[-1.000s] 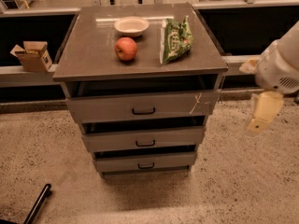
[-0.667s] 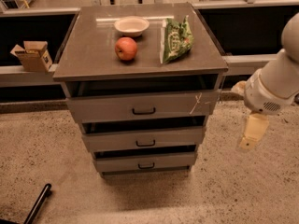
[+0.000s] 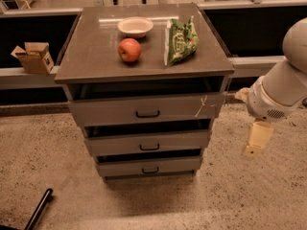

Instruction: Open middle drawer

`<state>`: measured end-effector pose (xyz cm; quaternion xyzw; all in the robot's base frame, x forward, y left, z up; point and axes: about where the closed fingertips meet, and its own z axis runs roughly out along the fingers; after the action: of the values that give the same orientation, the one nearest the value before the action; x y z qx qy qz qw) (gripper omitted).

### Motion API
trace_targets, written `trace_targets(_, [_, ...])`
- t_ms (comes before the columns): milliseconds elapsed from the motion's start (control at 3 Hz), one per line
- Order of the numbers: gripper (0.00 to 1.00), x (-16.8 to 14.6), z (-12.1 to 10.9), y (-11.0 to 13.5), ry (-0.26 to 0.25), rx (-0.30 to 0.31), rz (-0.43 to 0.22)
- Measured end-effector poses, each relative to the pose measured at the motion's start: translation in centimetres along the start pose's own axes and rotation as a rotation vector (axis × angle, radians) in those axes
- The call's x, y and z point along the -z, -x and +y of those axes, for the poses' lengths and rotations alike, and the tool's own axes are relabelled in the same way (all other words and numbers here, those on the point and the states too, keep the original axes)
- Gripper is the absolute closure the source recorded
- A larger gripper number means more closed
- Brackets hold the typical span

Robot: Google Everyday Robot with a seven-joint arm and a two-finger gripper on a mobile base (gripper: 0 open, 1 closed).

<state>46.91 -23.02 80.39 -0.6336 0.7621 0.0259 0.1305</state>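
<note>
A speckled stone floor (image 3: pixel 240 200) is seen, and on it a grey bench (image 3: pixel 96 47) is stood with three drawers stacked in its front, each fitted with one dark loop handle. The middle drawer (image 3: pixel 120 143) is set between the top drawer (image 3: pixel 110 113), which is marked by a pale scratch at its right, and the narrow bottom drawer (image 3: pixel 120 167). What the drawers hold cannot be told. Three things are carried on the bench: one white bowl (image 3: pixel 135 26), its pale inside shown bare, one red apple (image 3: pixel 129 50) just in front of it and one green bag (image 3: pixel 180 41) to the right. One open cardboard box (image 3: pixel 32 57) is placed on a ledge at the left, its contents hidden. The gripper (image 3: pixel 256 139) is hung at the right, well apart from the drawers; it is spread wide open.
</note>
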Motion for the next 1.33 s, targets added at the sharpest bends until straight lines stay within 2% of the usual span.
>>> trace_targets(333, [0.0,-4.5,-1.3,0.4,0.0,0.029,-0.02])
trace_targets(667, [0.0,-14.3,-5.2,0.7,-0.017,0.007,-0.053])
trace_targets(1000, [0.0,-14.3,-5.2,0.7,-0.017,0.007,-0.053])
trace_targets(1333, [0.0,-16.1,-5.4,0.8,0.021,0.015,-0.099])
